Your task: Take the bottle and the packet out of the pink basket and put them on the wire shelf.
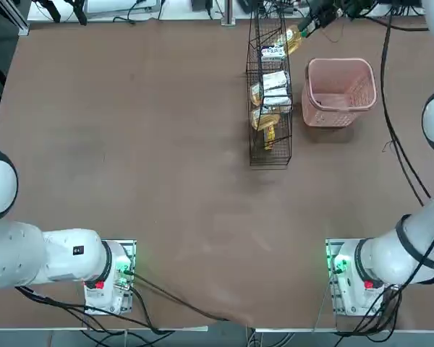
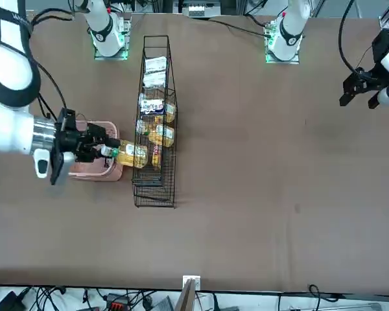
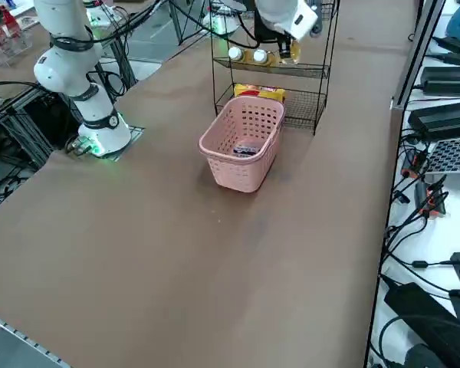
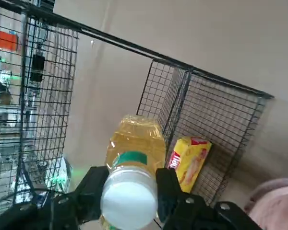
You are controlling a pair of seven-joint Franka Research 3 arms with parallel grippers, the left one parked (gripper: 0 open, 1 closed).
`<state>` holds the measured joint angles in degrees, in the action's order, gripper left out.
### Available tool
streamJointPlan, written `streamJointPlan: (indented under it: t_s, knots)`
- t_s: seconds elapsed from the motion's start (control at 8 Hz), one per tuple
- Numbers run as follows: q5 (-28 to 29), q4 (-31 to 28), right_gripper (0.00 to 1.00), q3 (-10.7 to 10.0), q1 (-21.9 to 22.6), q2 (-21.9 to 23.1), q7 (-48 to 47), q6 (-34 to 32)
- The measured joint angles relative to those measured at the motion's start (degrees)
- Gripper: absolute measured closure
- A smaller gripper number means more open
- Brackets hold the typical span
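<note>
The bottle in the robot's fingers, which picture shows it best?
The wrist view: the bottle is close, white cap between the right gripper's fingers. Front and top views show it small, sideways; the side view, partly hidden behind the gripper.

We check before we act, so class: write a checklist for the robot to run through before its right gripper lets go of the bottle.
1. Right gripper has its jaws on the bottle at the cap end: ok.
2. Bottle is out of the pink basket and at the wire shelf: ok.
3. Bottle's weight rests on a tier: cannot tell; the views do not show its underside meeting the wires.
4. Pink basket stands upright beside the wire shelf: ok.
5. White packet is on the wire shelf: not ok; it lies in the pink basket.
</note>
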<state>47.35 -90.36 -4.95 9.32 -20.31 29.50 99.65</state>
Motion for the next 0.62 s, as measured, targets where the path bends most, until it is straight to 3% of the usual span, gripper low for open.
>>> streamJointPlan:
  t_s: [0.62]
  knots:
    - [0.52, -1.14, 0.45, 2.06, 0.64, -1.8, -4.21, 0.13]
